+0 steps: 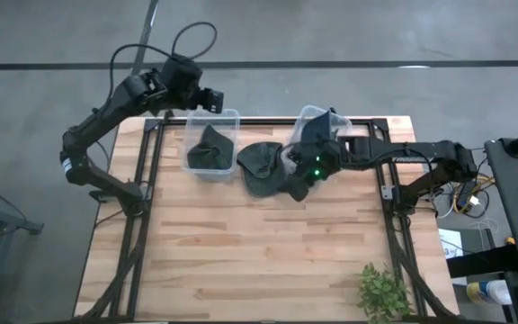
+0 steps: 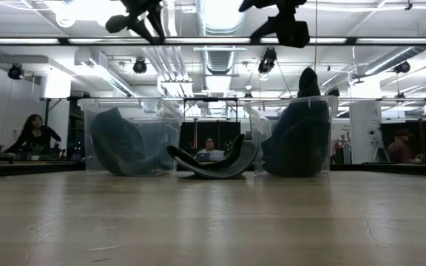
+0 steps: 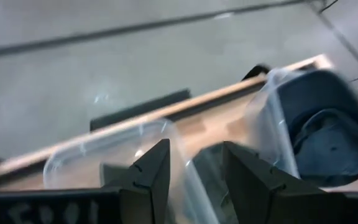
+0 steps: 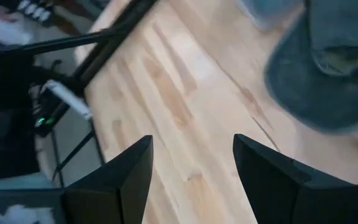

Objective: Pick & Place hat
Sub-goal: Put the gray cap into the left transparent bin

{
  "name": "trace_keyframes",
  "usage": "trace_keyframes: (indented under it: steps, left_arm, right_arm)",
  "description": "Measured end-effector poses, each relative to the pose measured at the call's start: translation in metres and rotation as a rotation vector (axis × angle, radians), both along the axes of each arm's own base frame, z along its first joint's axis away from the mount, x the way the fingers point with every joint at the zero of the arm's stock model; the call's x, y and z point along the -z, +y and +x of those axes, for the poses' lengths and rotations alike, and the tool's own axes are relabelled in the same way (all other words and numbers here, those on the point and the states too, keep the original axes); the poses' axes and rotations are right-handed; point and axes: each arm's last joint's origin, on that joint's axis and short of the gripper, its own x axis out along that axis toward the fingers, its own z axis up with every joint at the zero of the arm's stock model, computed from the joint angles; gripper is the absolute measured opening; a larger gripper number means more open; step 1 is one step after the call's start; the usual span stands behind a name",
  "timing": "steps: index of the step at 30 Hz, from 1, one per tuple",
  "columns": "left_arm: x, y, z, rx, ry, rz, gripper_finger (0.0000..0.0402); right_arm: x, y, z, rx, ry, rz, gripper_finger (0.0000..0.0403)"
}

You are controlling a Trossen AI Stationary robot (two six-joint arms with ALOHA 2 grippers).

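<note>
Right gripper (image 1: 297, 183) at frame centre: jaws spread, nothing between them, poised over the dark cap (image 1: 261, 167) lying on the wooden table (image 1: 259, 252) between the two bins. Left gripper (image 1: 212, 100) at upper left of centre, above the far rim of the left clear bin (image 1: 212, 142): fingers parted, empty. Inside that bin, one dark hat (image 1: 209, 148), apparently placed. Right clear bin (image 1: 315, 120), upper centre-right, with another dark hat inside. Judged partway: one hat delivered, loose cap not yet grasped, another waiting.
</note>
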Motion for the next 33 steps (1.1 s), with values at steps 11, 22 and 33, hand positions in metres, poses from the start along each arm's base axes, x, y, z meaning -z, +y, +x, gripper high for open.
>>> trace_keyframes:
  steps: [11, 22, 33]
  left_arm:
    - [-0.028, -0.005, -0.007, 0.074, -0.033, 0.145, 0.0138]
    - [-0.043, -0.005, -0.005, 0.138, -0.121, 0.264, 0.0138]
    - [-0.051, -0.006, -0.005, 0.173, -0.181, 0.311, 0.0138]
  right_arm:
    - [0.040, 0.032, 0.003, 0.389, -0.019, 0.036, 0.0216]
    - [0.083, 0.067, -0.009, 0.680, -0.092, 0.108, 0.0216]
    - [0.123, 0.075, -0.029, 0.827, -0.041, 0.185, 0.0216]
